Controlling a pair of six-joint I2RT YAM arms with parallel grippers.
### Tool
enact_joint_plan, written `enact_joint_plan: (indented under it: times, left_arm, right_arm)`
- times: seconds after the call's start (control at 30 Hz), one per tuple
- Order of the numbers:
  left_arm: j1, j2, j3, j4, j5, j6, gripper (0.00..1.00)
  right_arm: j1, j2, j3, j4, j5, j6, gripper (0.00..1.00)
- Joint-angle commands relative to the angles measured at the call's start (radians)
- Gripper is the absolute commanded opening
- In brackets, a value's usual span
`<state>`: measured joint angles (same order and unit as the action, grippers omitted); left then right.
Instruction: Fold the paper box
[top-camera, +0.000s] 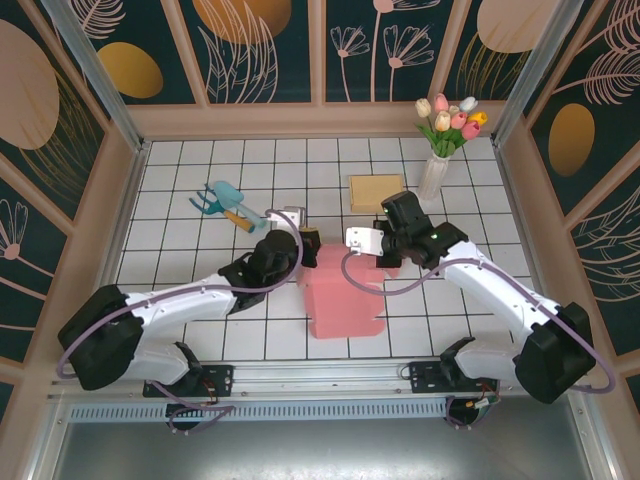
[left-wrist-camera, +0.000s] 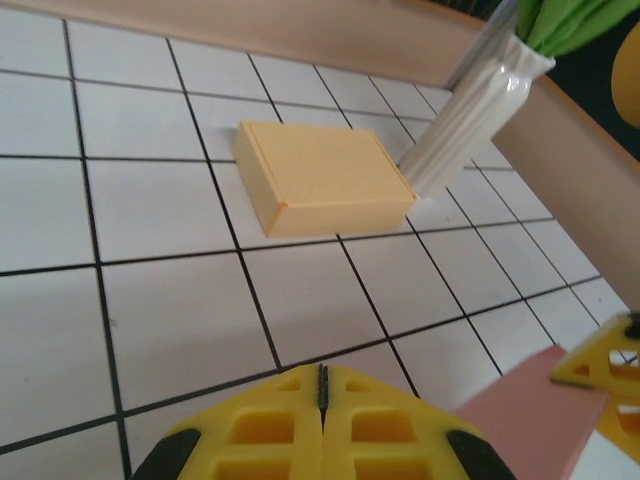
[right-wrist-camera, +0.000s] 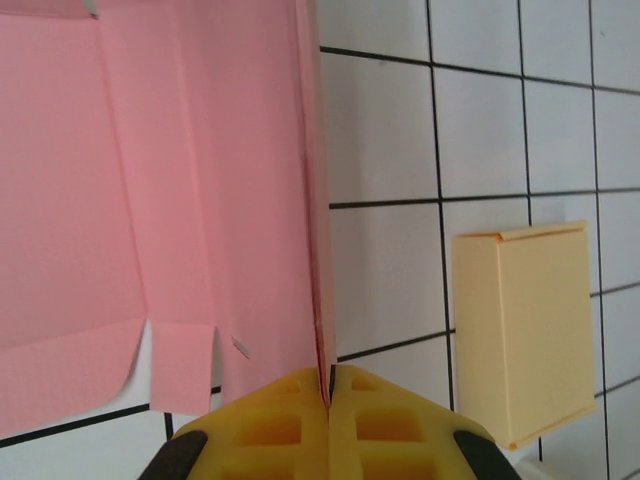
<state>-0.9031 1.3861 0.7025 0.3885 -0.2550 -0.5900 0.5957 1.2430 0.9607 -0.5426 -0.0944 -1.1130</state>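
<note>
The pink paper box (top-camera: 345, 295) lies mostly flat on the white tiles between the two arms; its panels and small flaps fill the left of the right wrist view (right-wrist-camera: 200, 200). My right gripper (right-wrist-camera: 328, 378) is shut on the box's right edge, which stands up as a thin fold between the fingers; from above it sits at that edge (top-camera: 380, 262). My left gripper (left-wrist-camera: 322, 375) is shut with nothing between its fingers, and hovers at the box's far left corner (top-camera: 310, 245). A corner of pink paper (left-wrist-camera: 520, 410) shows beside it.
A closed yellow box (top-camera: 377, 190) lies behind the pink one, next to a white vase of tulips (top-camera: 435, 175). A teal toy garden tool (top-camera: 225, 205) lies at the back left. Wooden walls ring the tiled floor.
</note>
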Motion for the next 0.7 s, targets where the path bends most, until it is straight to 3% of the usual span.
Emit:
enact_joint_plan:
  times: [0.0,0.17,0.33,0.47,0.67]
  left_arm:
    - [-0.016,0.047,0.048,0.004,0.09,0.013,0.05]
    - [-0.036,0.098,0.089,-0.024,0.062,0.011,0.05]
    - [-0.036,0.076,0.113,-0.134,-0.115,-0.018,0.07]
    - [-0.036,-0.028,0.079,-0.207,-0.245,-0.055,0.09]
    - [-0.068,-0.167,-0.027,-0.19,-0.132,-0.085,0.1]
  right_arm:
    - [0.005,0.027,0.051,0.028,0.015,0.073,0.0]
    - [0.002,0.056,0.081,0.028,0.026,0.121,0.0]
    - [0.0,0.053,0.05,0.027,0.053,0.099,0.0]
    - [-0.014,0.041,0.037,0.038,0.074,0.095,0.0]
    - [-0.019,0.044,0.039,0.043,0.091,0.111,0.0]
